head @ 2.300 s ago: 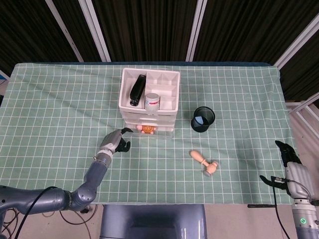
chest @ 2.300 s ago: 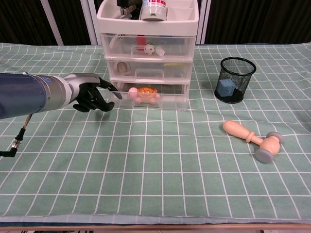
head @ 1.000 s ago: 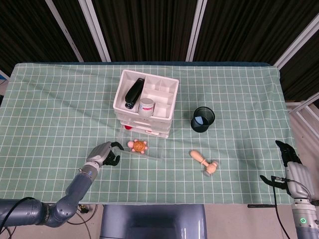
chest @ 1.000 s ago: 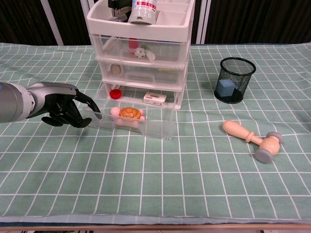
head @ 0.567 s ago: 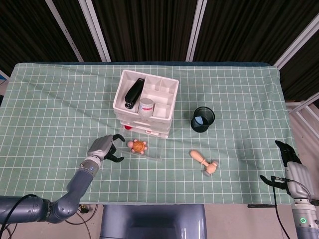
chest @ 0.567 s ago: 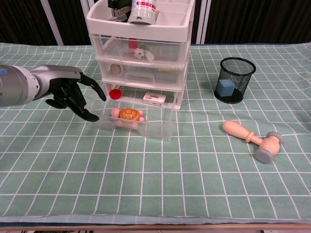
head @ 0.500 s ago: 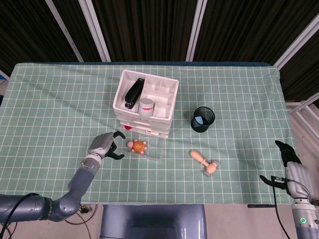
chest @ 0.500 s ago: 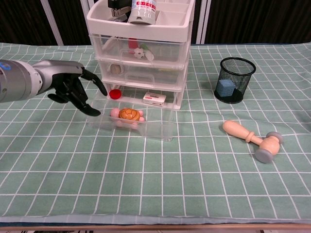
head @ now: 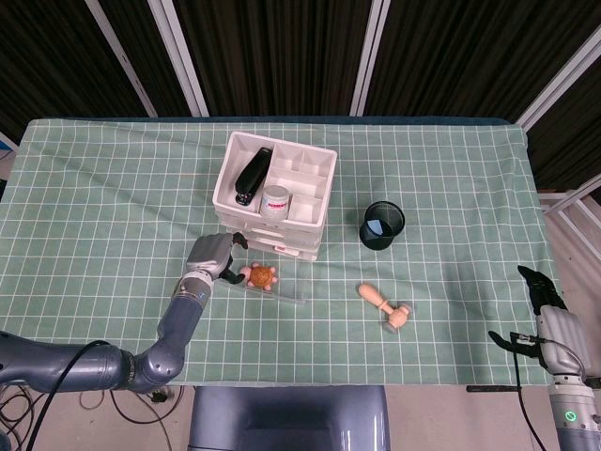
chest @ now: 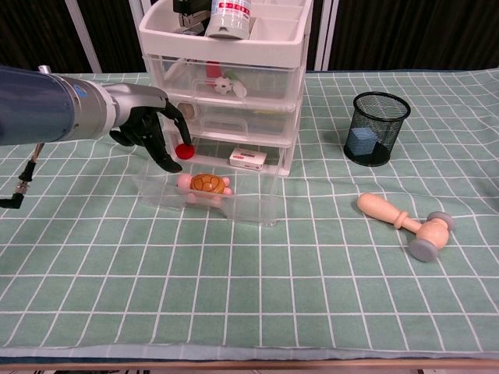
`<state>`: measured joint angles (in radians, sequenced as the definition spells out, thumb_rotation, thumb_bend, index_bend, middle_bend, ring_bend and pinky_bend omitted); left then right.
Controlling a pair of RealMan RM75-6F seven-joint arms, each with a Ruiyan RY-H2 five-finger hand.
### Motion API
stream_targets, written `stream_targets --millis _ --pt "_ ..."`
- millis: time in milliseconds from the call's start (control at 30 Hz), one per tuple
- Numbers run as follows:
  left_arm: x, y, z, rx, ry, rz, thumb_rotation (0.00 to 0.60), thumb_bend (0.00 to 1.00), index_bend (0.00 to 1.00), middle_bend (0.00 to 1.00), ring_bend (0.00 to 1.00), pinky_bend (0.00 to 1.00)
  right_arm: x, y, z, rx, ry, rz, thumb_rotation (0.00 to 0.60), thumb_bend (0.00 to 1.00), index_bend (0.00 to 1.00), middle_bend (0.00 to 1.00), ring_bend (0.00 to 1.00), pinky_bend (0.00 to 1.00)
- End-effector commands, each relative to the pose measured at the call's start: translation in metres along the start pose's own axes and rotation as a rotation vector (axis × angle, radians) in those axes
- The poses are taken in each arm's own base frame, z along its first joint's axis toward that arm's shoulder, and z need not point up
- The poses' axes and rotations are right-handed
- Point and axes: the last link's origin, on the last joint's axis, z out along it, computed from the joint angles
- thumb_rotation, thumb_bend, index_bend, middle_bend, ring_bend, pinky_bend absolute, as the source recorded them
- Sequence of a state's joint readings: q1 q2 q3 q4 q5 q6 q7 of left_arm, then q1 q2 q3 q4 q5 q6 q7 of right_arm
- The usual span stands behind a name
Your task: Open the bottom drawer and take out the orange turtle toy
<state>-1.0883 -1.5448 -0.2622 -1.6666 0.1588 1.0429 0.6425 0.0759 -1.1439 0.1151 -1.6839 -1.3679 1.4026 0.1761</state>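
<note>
The clear plastic drawer unit point(head: 302, 172) point(chest: 234, 74) stands mid-table, its bottom drawer point(head: 282, 292) point(chest: 257, 204) pulled well out toward me. The orange turtle toy point(head: 261, 277) point(chest: 207, 185) lies in the drawer's left half, uncovered. My left hand point(head: 214, 256) point(chest: 150, 127) hovers over the drawer's left end, fingers apart and pointing down, holding nothing; it is just left of the turtle and beside a red cap point(chest: 184, 151). My right hand point(head: 544, 290) hangs off the table's right edge, empty, seen only in the head view.
A black mesh cup point(head: 381, 225) point(chest: 377, 127) stands right of the unit. A wooden toy hammer point(head: 387, 306) point(chest: 401, 224) lies front right. A small white box point(chest: 249, 160) sits at the drawer's back. A stapler point(head: 251, 176) and a jar point(head: 274, 200) fill the top tray.
The bottom drawer came out with the turtle. My left hand then let go of its front left corner, rose, and moved right over the drawer's left end.
</note>
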Motion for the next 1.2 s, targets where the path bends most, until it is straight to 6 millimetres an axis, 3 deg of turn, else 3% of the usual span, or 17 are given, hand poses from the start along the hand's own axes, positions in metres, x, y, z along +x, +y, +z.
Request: stream_targets --millis 33,333,700,1200 --pt "-0.005 0.006 0.004 0.009 -0.016 0.024 0.600 0.24 0.34 1.00 1.00 1.00 0.000 0.000 0.000 -0.001 0.000 0.001 0.600 0.09 0.00 0.10 0.00 0.18" --pt "-0.013 0.008 0.009 0.046 -0.051 0.082 0.600 0.25 0.34 1.00 1.00 1.00 0.000 0.000 0.000 -0.003 -0.005 0.007 0.600 0.09 0.00 0.10 0.00 0.18" --pt "-0.004 0.023 0.015 0.051 -0.048 0.183 0.600 0.25 0.39 1.00 1.00 1.00 0.000 0.000 0.000 -0.007 -0.004 0.010 0.600 0.09 0.00 0.09 0.00 0.18" --pt "-0.009 0.030 0.016 0.072 -0.079 0.279 0.600 0.25 0.41 1.00 1.00 1.00 0.000 0.000 0.000 -0.010 -0.006 0.020 0.600 0.09 0.00 0.10 0.00 0.18"
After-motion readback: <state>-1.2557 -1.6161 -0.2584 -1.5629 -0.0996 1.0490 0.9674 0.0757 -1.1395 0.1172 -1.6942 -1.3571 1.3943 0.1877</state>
